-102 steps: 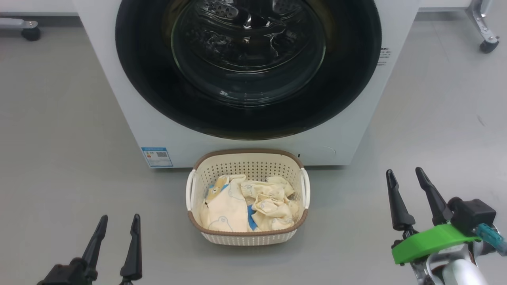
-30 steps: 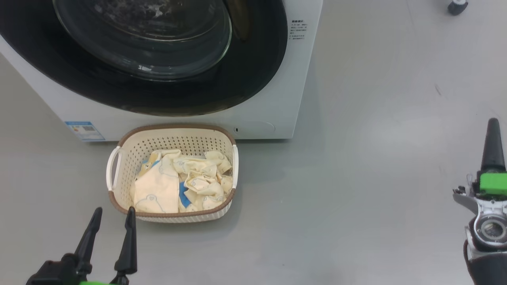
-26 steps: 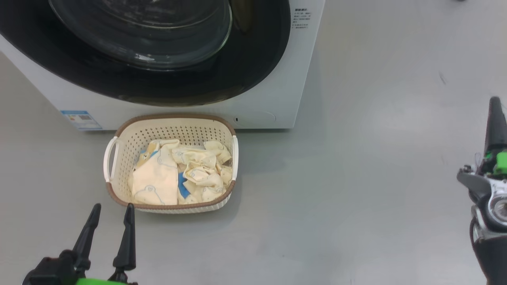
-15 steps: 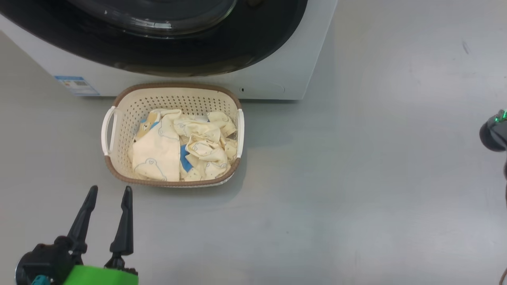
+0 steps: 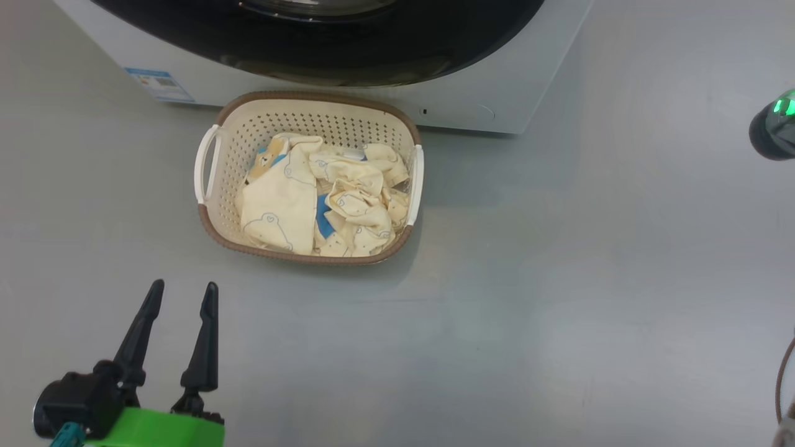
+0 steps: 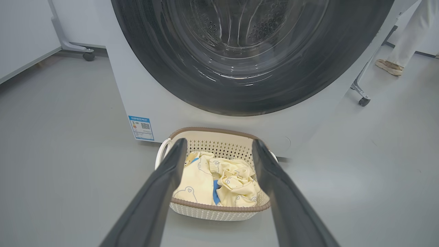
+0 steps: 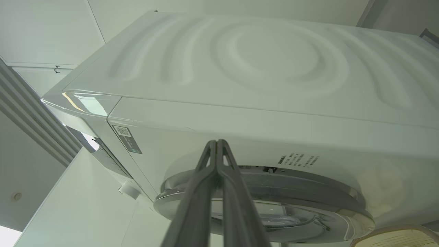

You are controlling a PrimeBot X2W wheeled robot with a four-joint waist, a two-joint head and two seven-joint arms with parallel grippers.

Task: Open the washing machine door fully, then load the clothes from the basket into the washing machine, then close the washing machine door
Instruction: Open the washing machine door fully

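Black glossy plastic was seen ringing the washing machine door (image 6: 144, 68), closed against the washing machine (image 6: 137, 103) above the basket (image 6: 212, 130). It was judged stiff and slippery, best hooked behind its rim. The left gripper (image 5: 184, 285) was spread wide, empty; the right gripper (image 7: 216, 142) was pressed shut, empty.

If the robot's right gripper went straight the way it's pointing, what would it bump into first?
Probably the big white washing machine: its front panel, just beside the rim of the large round glass door. The shut right gripper aims there; how far off is unclear.
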